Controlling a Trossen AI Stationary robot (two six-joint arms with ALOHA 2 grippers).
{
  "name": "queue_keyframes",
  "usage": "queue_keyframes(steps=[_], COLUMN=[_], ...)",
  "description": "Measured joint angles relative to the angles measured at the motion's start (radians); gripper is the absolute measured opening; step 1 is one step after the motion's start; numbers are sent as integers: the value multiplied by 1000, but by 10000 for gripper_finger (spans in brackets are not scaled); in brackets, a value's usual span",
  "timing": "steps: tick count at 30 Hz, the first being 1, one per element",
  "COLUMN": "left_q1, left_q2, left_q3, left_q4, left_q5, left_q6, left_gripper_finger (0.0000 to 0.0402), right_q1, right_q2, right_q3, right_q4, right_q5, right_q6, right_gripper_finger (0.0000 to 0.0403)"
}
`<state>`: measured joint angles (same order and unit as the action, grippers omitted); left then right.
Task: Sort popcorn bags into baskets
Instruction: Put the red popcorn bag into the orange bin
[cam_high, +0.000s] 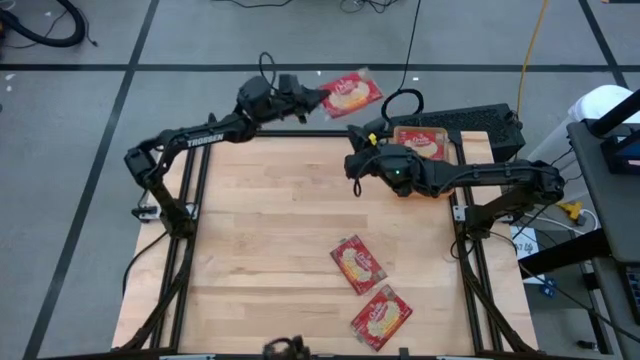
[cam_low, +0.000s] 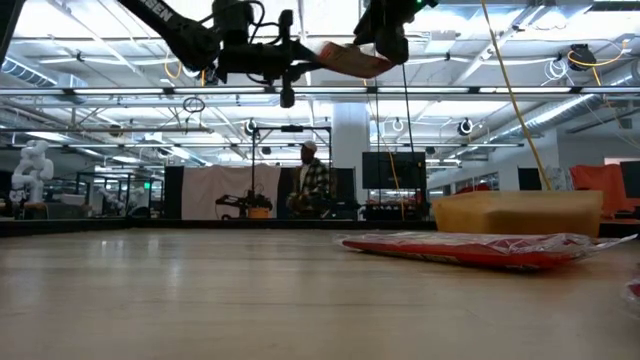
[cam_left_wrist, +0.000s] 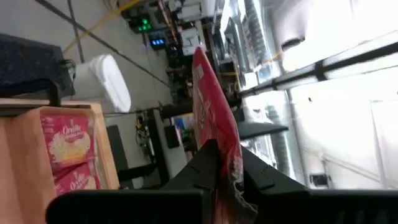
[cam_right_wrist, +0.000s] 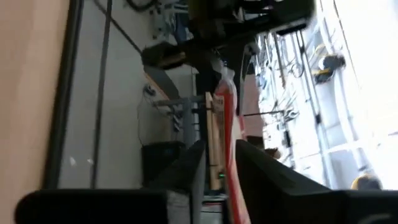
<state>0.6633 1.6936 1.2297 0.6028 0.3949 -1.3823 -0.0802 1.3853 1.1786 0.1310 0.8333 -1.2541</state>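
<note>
One red popcorn bag (cam_high: 352, 94) hangs in the air, picture side up, just beyond the table's far edge. My left gripper (cam_high: 312, 100) is shut on its left end. My right gripper (cam_high: 357, 130) reaches toward the same bag from the near side and stands open, still short of the bag's thin edge (cam_right_wrist: 226, 118). The orange basket (cam_high: 458, 152) at the far right holds red popcorn bags (cam_high: 420, 141) lying flat. Two more bags (cam_high: 357, 265) (cam_high: 382, 316) lie flat on the wooden table near its front edge. My left gripper pinches the bag's left end (cam_left_wrist: 219, 163) between its two fingers (cam_left_wrist: 198, 169), which come in about level from the table's left. The bag (cam_low: 352, 58) sticks out past them nearly flat, lifted clear of everything. My right gripper has the bag's edge (cam_right_wrist: 230, 162) in its gap, close to one finger (cam_right_wrist: 252, 168); I cannot tell whether it touches.
A dark keyboard-like block (cam_high: 480, 122) lies behind the basket. Black frame rails (cam_high: 190, 200) run along the table's left and right sides. In the low view the nearer bag (cam_low: 470, 248) lies in front of the basket (cam_low: 520, 212). A person stands far off in the room.
</note>
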Motion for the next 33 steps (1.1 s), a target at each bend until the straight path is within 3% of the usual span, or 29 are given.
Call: queue_keyframes(steps=[5,11,15,18,21,25,33], left_q1=[92,156,142,103,52,-17,-163], left_q2=[0,-39,-73,-107,-129,-130,-129], left_q3=[0,0,-2,-16,-36,-58,-58], left_q4=[98,152,150,151,87,-34,-212], left_q5=[156,425,575,631,623,520,323], left_q6=[69,216,271,294,354,446,596], left_gripper_finger=[11,26,20,10,12,29,10], right_q1=[31,43,22,-15,-52,-95,-287], right_q2=[0,-34,-102,-161,-211,-280,-451], right_q3=[0,0,0,0,0,0,0], right_q4=[18,24,48,86,79,1,-472], right_q5=[1,-22,-274,-478,-648,-836,-1043], right_q6=[352,1162,1546,1782,1977,2144,2235], right_gripper_finger=[111,118,118,118,118,118,115])
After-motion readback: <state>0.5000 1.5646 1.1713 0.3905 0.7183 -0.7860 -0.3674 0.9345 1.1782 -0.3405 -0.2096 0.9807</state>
